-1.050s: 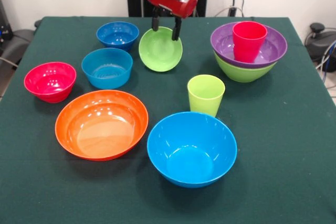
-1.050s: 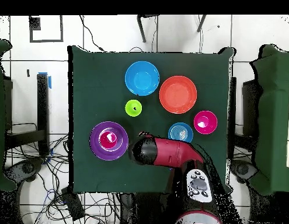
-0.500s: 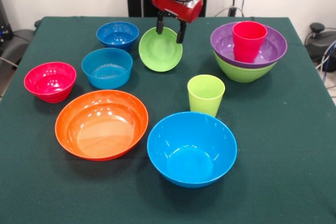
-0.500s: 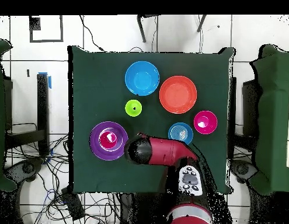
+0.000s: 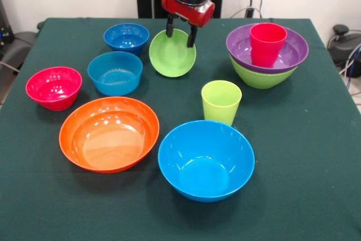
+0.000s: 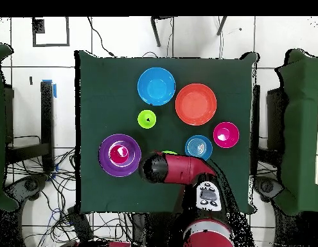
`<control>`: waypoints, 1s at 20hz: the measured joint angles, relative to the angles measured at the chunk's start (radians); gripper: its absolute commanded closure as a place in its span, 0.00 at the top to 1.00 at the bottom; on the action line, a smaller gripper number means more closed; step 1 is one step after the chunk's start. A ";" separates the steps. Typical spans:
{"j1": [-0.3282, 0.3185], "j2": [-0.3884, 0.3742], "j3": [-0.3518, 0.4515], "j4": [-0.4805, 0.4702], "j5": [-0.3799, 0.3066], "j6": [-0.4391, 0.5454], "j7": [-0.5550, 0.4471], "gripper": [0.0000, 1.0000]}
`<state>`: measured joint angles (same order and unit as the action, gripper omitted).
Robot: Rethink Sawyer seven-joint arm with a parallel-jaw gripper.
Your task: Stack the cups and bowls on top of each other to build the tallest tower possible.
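Here the gripper (image 5: pixel 180 33) hangs over the small lime-green bowl (image 5: pixel 172 55), which is tipped up so its inside faces the front camera. The two black fingers (image 5: pixel 169 27) both show in front of the bowl's inside, but whether they pinch it or stand just clear cannot be told from these views. From overhead, the red arm (image 6: pixel 177 168) covers nearly all of that bowl; only a green sliver shows at its edge.

Taking the small lime-green bowl as the landmark in the front view: the dark blue bowl (image 5: pixel 126 37) sits just to its left and slightly farther back, and the small light blue bowl (image 5: pixel 115 73) lies left and nearer the camera, close to the dark blue one. The pink-red bowl (image 5: pixel 54 87) is well to the left. The large orange bowl (image 5: pixel 109 133) is nearer the camera and leftward, with the large light blue bowl (image 5: pixel 206 159) beside it. The lime green cup (image 5: pixel 221 102) stands upright to the landmark's right and nearer the camera.

The tower (image 5: pixel 267 55) stands well to the right: a large lime-green bowl (image 5: pixel 260 77) at the bottom, the purple bowl (image 5: pixel 290 55) nested in it, and the red cup (image 5: pixel 267 43) upright inside. All rest on the green bench (image 5: pixel 316 167).
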<state>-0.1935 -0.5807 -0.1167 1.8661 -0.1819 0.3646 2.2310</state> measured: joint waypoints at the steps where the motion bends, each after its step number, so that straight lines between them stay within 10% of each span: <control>1: -0.003 0.001 0.000 0.000 -0.001 0.000 0.000 1.00; 20: -0.214 0.006 0.117 0.034 -0.002 0.172 0.000 1.00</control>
<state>-0.4080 -0.5744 0.0004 1.8997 -0.1836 0.5369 2.2310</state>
